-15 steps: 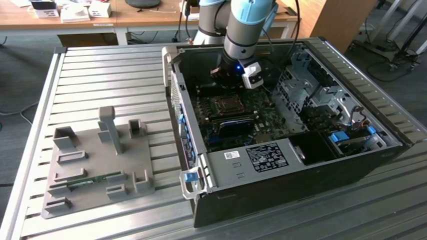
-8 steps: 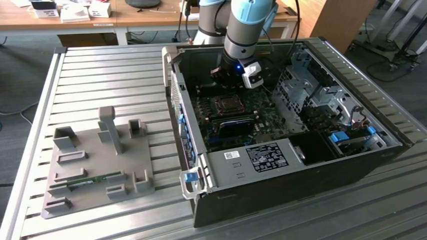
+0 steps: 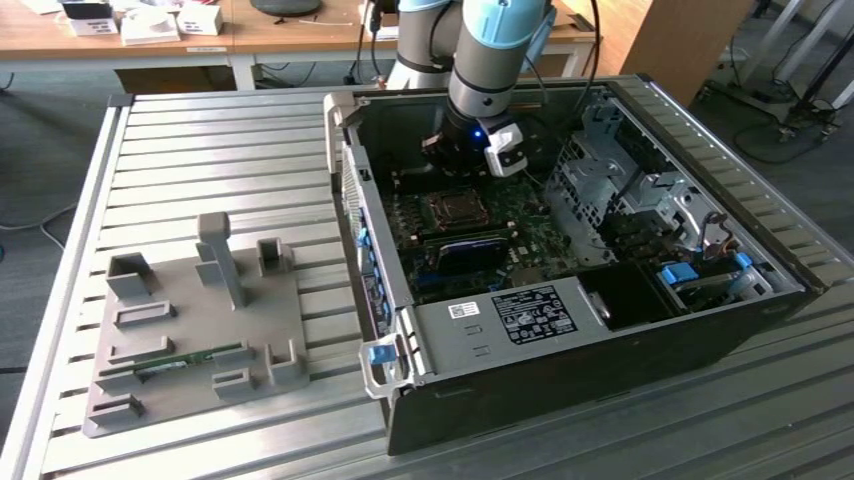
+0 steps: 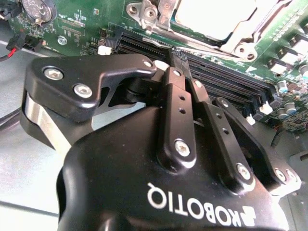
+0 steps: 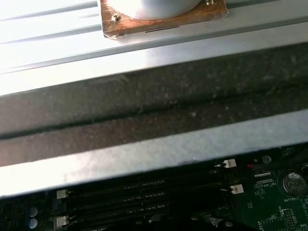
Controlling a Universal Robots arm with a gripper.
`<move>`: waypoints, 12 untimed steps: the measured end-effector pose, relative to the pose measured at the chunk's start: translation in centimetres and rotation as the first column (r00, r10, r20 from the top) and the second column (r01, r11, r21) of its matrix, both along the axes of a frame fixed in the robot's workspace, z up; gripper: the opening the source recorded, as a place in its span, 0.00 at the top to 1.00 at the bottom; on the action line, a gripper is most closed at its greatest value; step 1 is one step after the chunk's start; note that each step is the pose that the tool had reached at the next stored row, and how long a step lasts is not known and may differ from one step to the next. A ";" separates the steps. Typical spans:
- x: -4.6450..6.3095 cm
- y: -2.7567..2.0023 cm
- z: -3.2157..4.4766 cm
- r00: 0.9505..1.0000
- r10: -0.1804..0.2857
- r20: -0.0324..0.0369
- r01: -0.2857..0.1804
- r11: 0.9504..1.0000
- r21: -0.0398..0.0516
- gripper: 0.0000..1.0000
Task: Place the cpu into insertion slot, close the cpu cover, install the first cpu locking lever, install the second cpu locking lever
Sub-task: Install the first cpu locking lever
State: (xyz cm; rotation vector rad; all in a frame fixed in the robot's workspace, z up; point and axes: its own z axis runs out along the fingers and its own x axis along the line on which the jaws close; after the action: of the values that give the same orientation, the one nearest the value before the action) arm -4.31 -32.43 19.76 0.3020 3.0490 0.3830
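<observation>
An open computer case lies on the slatted metal surface, and the arm reaches down into it over the green board. The pincer hangs just above the memory slots (fingers drawn together, nothing between them). Just beside it is the socket, where the cpu cover lies around the seated cpu.

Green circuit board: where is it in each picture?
Exterior view: green board on the open case's floor, beneath the pincer.
Second wrist view: board beyond the pincer, around the cpu.
First wrist view: board beside the case's grey edge.
Shared landmark: black memory slots, both wrist views.
</observation>
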 end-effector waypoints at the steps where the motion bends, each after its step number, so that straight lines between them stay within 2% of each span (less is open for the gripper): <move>1: 0.0 0.01 -0.01 1.000 0.000 0.000 0.000 1.000 0.000 0.89; 12: 0.1 0.00 0.14 1.000 0.000 0.000 0.000 1.000 0.000 0.89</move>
State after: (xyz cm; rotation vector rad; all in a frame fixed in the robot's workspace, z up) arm -4.18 -32.43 19.90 0.3021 3.0490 0.3829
